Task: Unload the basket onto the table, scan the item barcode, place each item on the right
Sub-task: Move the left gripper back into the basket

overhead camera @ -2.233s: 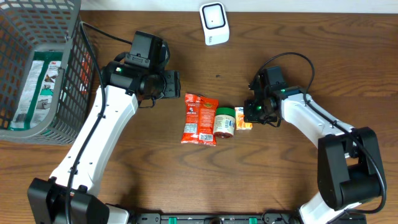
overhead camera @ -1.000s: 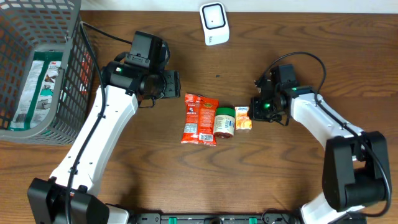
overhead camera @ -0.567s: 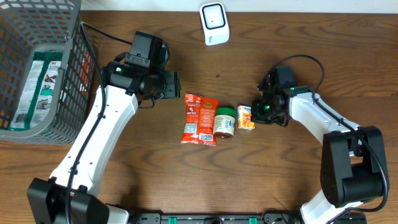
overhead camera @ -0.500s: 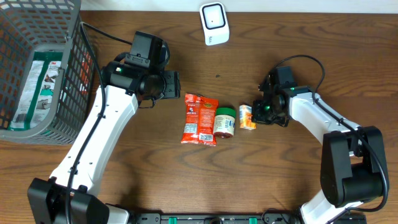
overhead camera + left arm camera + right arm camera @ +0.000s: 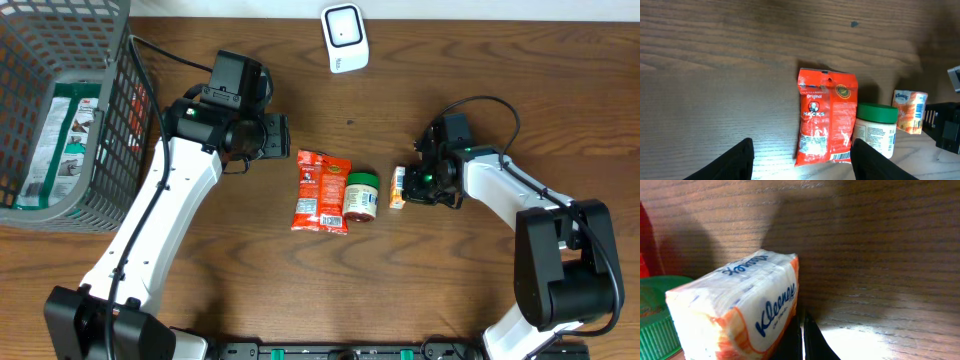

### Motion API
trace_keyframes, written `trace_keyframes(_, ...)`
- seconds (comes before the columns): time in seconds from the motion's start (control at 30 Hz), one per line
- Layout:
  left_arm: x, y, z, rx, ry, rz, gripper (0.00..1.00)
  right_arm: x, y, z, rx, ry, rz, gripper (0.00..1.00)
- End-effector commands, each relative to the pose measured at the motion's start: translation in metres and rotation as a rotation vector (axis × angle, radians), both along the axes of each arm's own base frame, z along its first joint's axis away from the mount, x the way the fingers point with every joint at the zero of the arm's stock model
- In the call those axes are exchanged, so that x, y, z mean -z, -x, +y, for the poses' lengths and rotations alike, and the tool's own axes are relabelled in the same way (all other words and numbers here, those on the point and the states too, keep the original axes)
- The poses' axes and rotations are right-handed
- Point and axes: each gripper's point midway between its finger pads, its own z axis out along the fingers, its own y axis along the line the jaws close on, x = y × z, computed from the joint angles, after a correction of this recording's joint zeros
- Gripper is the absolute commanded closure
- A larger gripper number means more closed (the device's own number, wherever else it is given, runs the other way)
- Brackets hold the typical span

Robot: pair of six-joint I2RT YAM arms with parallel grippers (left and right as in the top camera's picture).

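Just beside the green-lidded jar (image 5: pixel 361 195), on its right, the tissue pack (image 5: pixel 398 187) is standing tilted on one edge. The right gripper (image 5: pixel 801 337) is resting against the pack's lower side, jaws fully closed and gripping nothing. The left gripper (image 5: pixel 283 135) is hovering near the red candy bag (image 5: pixel 321 191), jaws wide apart and empty.

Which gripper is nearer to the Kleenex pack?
Right. The right gripper is against the Kleenex pack; the left gripper hangs far off, beyond the jar and red bag.
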Motion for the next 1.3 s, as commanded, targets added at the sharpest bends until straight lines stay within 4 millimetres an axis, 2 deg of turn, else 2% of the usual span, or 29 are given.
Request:
trace_keyframes(0.0,0.002,0.001,0.004,0.004,-0.018,0.0,0.37,0.006,0.008,0.001,0.0,-0.039,0.034,0.99)
trace_keyframes(0.23,0.002,0.0,0.003,0.004,-0.016,-0.006,0.38,0.005,0.007,0.007,-0.039,-0.058,0.014,0.98)
trace_keyframes(0.63,0.001,-0.001,0.003,0.004,-0.015,-0.01,0.38,0.002,-0.001,0.012,-0.163,-0.058,-0.072,0.88)
trace_keyframes(0.73,0.0,-0.002,0.003,0.003,-0.014,-0.017,0.38,-0.015,-0.008,0.003,-0.141,-0.056,-0.08,0.78)
trace_keyframes(0.87,-0.006,-0.006,0.002,0.004,-0.007,-0.04,0.38,-0.053,-0.021,-0.01,-0.102,-0.056,-0.114,0.5)
trace_keyframes(0.9,-0.011,-0.007,0.001,0.011,-0.008,-0.049,0.37,-0.061,-0.022,-0.013,-0.092,-0.054,-0.119,0.42)
trace_keyframes(0.97,-0.023,-0.009,0.001,0.036,-0.016,-0.071,0.37,-0.066,-0.022,-0.021,-0.076,-0.039,-0.125,0.33)
trace_keyframes(1.07,-0.053,-0.012,0.009,0.041,-0.047,-0.115,0.37,-0.067,-0.023,-0.037,-0.046,0.021,-0.129,0.25)
trace_keyframes(1.1,-0.07,-0.015,0.02,0.011,-0.079,-0.141,0.37,-0.065,-0.023,-0.043,-0.036,0.05,-0.127,0.23)
trace_keyframes(1.13,-0.099,-0.02,0.041,-0.044,-0.131,-0.193,0.32,-0.064,-0.022,-0.049,-0.026,0.082,-0.122,0.17)
trace_keyframes(1.2,-0.144,-0.024,0.072,-0.133,-0.16,-0.28,0.31,-0.062,-0.02,-0.054,-0.021,0.105,-0.111,0.08)
trace_keyframes(1.23,-0.179,-0.028,0.097,-0.199,-0.157,-0.36,0.31,-0.061,-0.018,-0.053,-0.022,0.104,-0.102,0.03)
trace_keyframes(1.27,-0.198,-0.031,0.114,-0.247,-0.159,-0.41,0.31,-0.061,-0.016,-0.054,-0.023,0.104,-0.095,0.01)
